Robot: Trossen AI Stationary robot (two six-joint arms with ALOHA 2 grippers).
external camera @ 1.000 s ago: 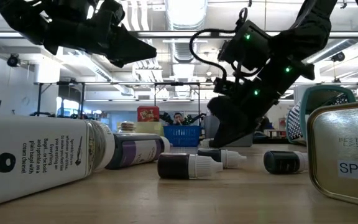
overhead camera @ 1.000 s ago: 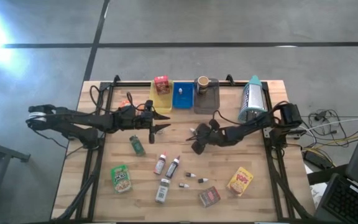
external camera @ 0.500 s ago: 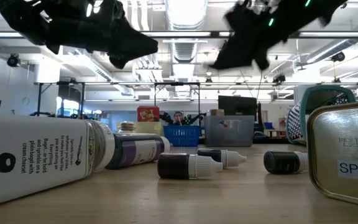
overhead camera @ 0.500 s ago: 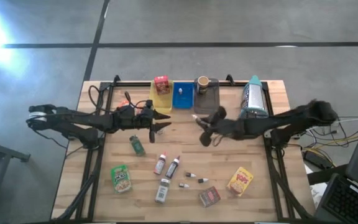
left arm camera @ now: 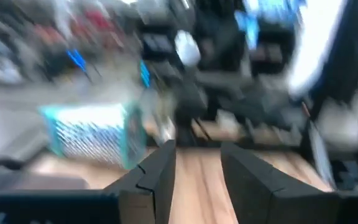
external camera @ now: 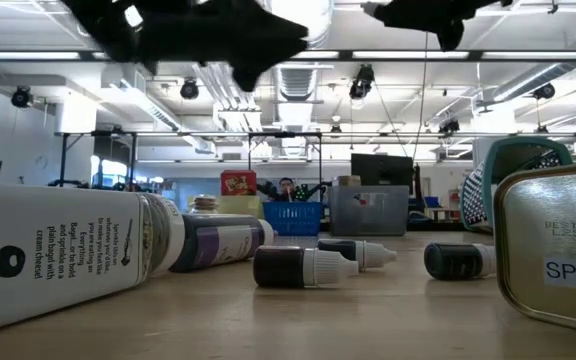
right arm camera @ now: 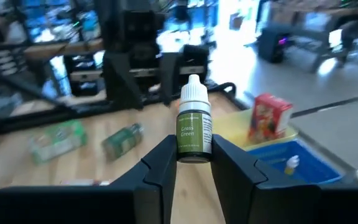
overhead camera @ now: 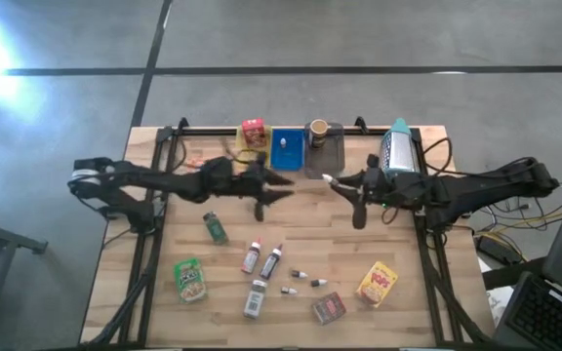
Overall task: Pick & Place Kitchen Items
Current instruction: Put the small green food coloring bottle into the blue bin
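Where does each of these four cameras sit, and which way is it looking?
High view: above, looking straight down at the table; both arms show.
Low view: at tabletop height, looking across lying bottles; arms overhead.
Left wrist view: on the left arm, looking past its empty fingers.
Right wrist view: on the right arm; its fingers grip a small dropper bottle.
The red box appears in the high and right wrist views.

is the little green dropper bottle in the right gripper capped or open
Capped. The right wrist view shows the bottle, labelled Grass Green, clamped between the right gripper's fingers with its white cap still on top.
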